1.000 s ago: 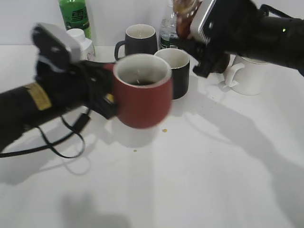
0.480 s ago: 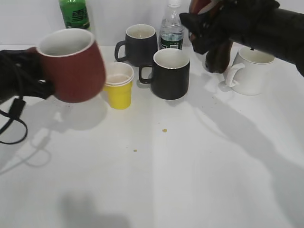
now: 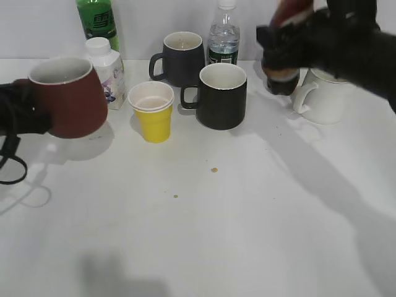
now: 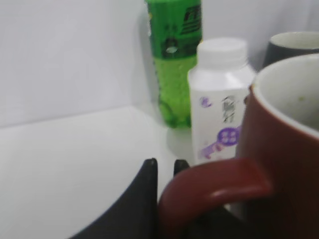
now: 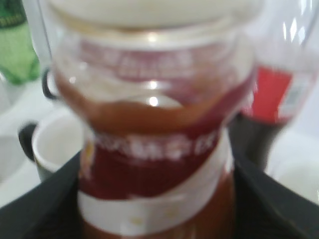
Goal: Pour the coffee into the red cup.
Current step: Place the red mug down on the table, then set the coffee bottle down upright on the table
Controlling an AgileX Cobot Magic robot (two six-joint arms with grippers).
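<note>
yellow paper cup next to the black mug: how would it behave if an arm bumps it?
The yellow paper cup is probably very light: thin white rim, and no liquid shows inside from this angle. It would likely slide or tip easily, standing narrow end down. A sideways knock might send it into the black mug close beside it. Squeezing would probably crumple it.

Layout relative to the central mug (image 3: 221, 95). To its left stood the paper cup (image 3: 152, 110), and farther left was the handled cup (image 3: 67, 96) (held up in my left gripper). Behind those two stood a capped carton (image 3: 107, 70) and a soda bottle (image 3: 98, 21). Directly behind the central mug were a second mug (image 3: 181, 57) and a water bottle (image 3: 223, 34). To its right was the coffee bottle (image 3: 284, 46), held up in my right gripper, then a pale mug (image 3: 328, 96).
</note>
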